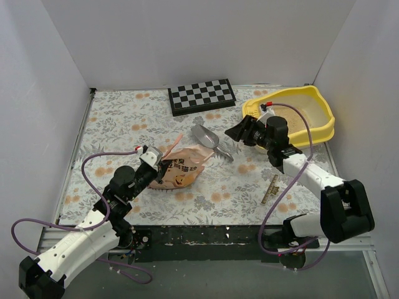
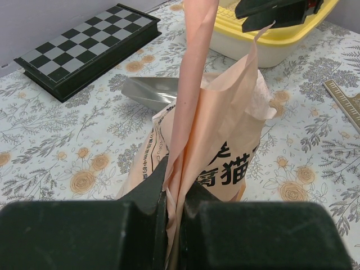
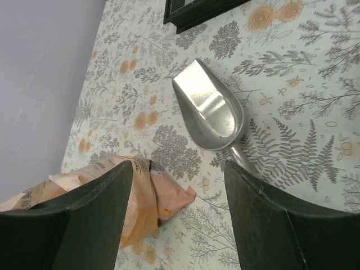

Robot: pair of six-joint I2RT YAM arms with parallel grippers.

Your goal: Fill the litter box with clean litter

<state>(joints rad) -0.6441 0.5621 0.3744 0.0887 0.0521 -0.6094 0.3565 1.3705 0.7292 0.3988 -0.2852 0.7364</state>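
One yellow litter box [image 1: 325, 117] sits at the far right corner of the flowered desk [image 1: 112, 124] in the top view, with pale litter [image 1: 298, 116] covering its floor. Checkerboard [image 1: 202, 95] is at the far edge, left of the box. Orange bag [image 1: 187, 169] lies mid-desk, the silver scoop [image 1: 206, 137] is just beyond it, and a ruler [image 1: 270, 189] lies toward the near right. Left fingers [image 1: 158, 166] are at the bag's left end. Right fingers [image 1: 235, 132] hang between scoop and box, and they touch neither.

Left wrist view: we see the fingers pressed together on a fold of the bag's paper, which rises straight up out of the pinch. Scoop is behind the bag, checkerboard far left, box top right.

Right wrist view: fingers are spread wide with nothing between them. Scoop lies on the desk beyond the gap, open side up. The bag's corner shows behind one finger.
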